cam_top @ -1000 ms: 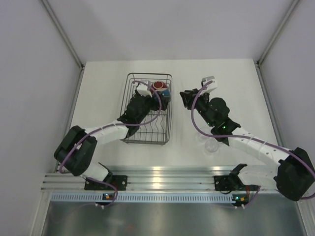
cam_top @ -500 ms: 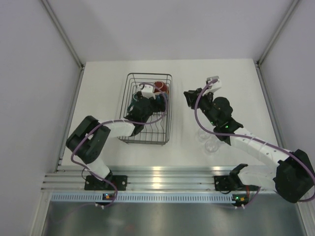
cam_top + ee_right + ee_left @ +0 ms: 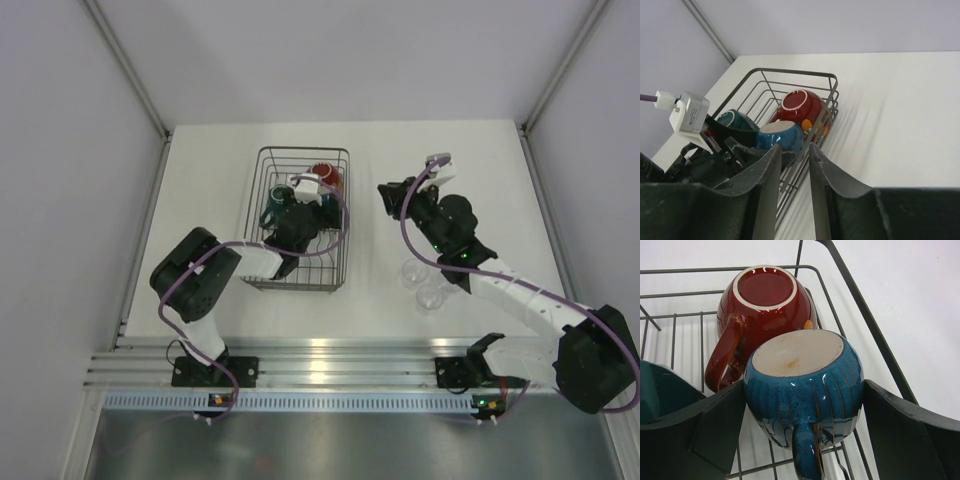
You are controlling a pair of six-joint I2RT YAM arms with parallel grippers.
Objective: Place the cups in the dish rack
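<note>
Left of centre on the white worktop (image 3: 200, 180), boxed in by pale grey walls, the dish rack (image 3: 300, 151) carries a teal mug (image 3: 655, 390), an upturned red cup (image 3: 765, 290) and an upturned dark-blue cup (image 3: 800, 355). The left end effector (image 3: 804, 386), spread wide, clasps the dark-blue cup's sides. The right end effector (image 3: 795, 146) hangs narrowly parted and empty.
</note>
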